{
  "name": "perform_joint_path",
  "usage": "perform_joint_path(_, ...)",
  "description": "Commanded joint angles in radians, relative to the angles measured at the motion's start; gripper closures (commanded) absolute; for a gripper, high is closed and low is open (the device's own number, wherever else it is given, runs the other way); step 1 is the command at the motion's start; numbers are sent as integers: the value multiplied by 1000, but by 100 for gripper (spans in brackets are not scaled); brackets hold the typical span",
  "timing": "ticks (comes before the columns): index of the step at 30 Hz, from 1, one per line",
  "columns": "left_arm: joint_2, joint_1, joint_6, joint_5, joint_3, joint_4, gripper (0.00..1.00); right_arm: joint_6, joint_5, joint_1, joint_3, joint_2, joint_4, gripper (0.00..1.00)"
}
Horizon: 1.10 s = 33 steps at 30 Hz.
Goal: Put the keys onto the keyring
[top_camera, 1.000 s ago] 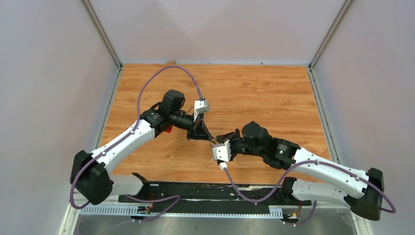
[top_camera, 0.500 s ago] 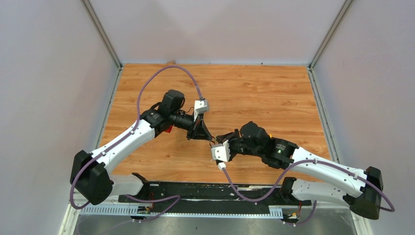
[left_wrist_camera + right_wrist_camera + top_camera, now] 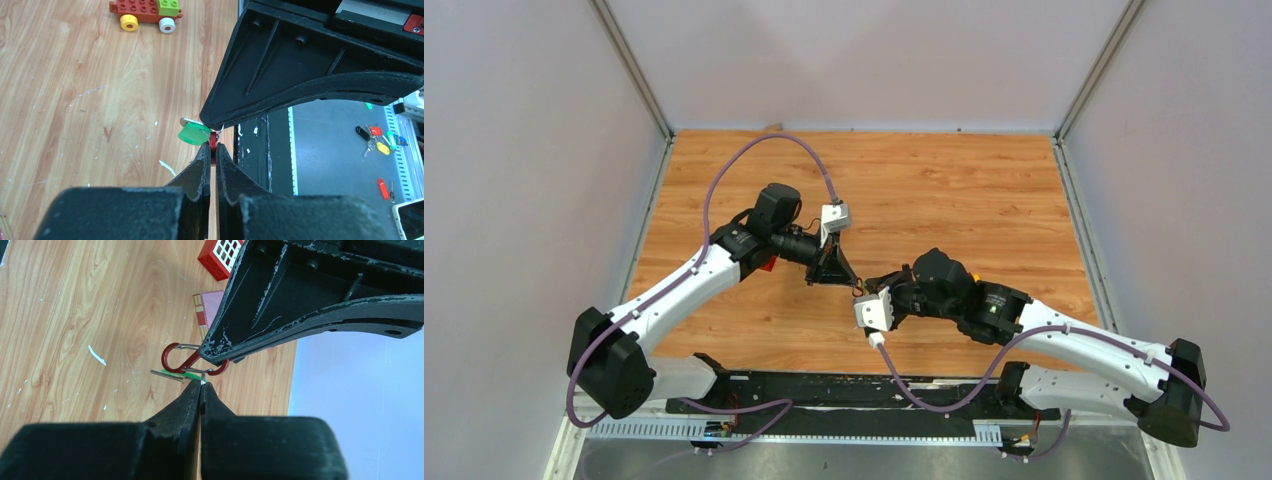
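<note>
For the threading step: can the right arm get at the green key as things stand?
Probably yes: the right tool is shut on the metal ring of the green key, nothing between. The left tool holds the red keyring beside it.

On the brown wooden table top [image 3: 944, 190] lie a red plastic-block toy car [image 3: 146, 11], upper left in the left wrist view, and a red box with white squares [image 3: 220, 257] beside a flat pink card [image 3: 210, 307], top centre in the right wrist view.

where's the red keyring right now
The thin red wire keyring sits at the centre of the right wrist view, pinched by the left gripper, with the green-headed key just below it.
</note>
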Motion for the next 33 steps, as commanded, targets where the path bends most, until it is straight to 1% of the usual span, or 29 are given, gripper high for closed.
perform_joint_path(1, -7, -5, 20, -7, -2, 28, 100, 21, -38, 10, 14, -22, 23, 100)
perform_joint_path(16, -15, -5, 35, -2, -4, 18, 100, 72, -15, 15, 15, -22, 76, 100)
perform_joint_path(33, -12, -5, 41, -8, -5, 17, 100, 117, -51, 17, 39, -8, 63, 100)
